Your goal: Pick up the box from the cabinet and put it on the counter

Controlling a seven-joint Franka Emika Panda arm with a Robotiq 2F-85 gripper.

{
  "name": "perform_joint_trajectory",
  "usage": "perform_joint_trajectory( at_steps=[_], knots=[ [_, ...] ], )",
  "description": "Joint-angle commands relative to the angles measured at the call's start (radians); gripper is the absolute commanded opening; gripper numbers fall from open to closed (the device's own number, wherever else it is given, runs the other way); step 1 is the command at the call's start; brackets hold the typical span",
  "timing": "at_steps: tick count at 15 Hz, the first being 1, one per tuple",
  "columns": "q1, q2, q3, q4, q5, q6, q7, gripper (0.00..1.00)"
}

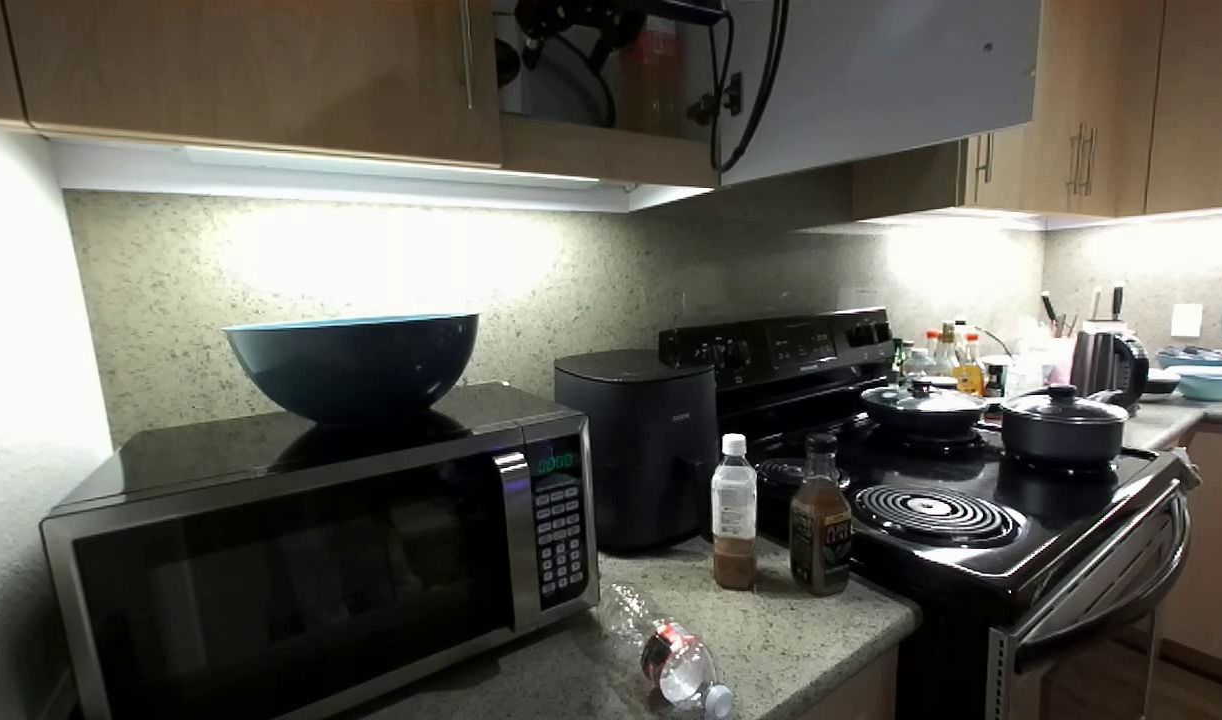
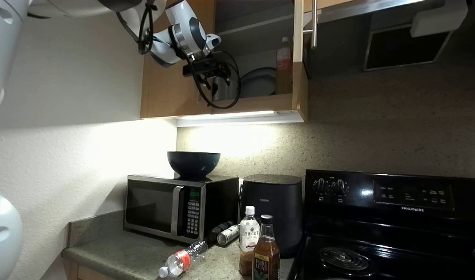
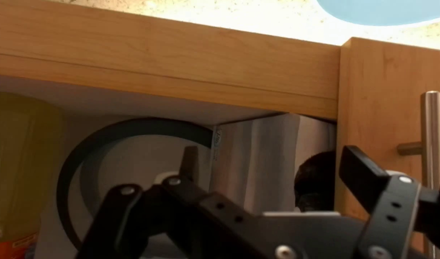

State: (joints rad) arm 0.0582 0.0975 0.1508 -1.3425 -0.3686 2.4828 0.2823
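The box (image 3: 256,162), pale grey with faint darker stripes, stands inside the open cabinet (image 3: 169,64) in the wrist view. Its lower part shows in an exterior view (image 2: 224,90) behind the gripper. My gripper (image 3: 274,160) is open and empty, in front of the box. One finger is to the left of the box in the wrist view, the other in front of the cabinet door at the right. The gripper (image 2: 217,81) is at the cabinet's opening, above its bottom edge. The counter (image 2: 117,252) runs below, also in an exterior view (image 1: 781,640).
A round black object (image 3: 315,180) is beside the box. A plate (image 2: 259,82) and a tall bottle (image 2: 284,70) stand in the cabinet. Below are a microwave (image 2: 152,202) with a bowl (image 2: 192,163), a black appliance (image 2: 272,217) and bottles (image 2: 266,252). A clear bottle (image 2: 179,261) lies on the counter.
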Motion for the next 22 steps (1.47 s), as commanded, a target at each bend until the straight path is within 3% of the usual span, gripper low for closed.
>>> perform_joint_trajectory(
  at_steps=[1,15,22],
  knots=[
    [0.0,0.006,0.0,0.007,0.0,0.0,0.0,1.0],
    [0.014,0.127,-0.051,0.11,-0.158,0.141,0.108,1.0],
    [0.057,0.057,-0.02,0.092,-0.117,-0.008,0.109,1.0]
  ],
)
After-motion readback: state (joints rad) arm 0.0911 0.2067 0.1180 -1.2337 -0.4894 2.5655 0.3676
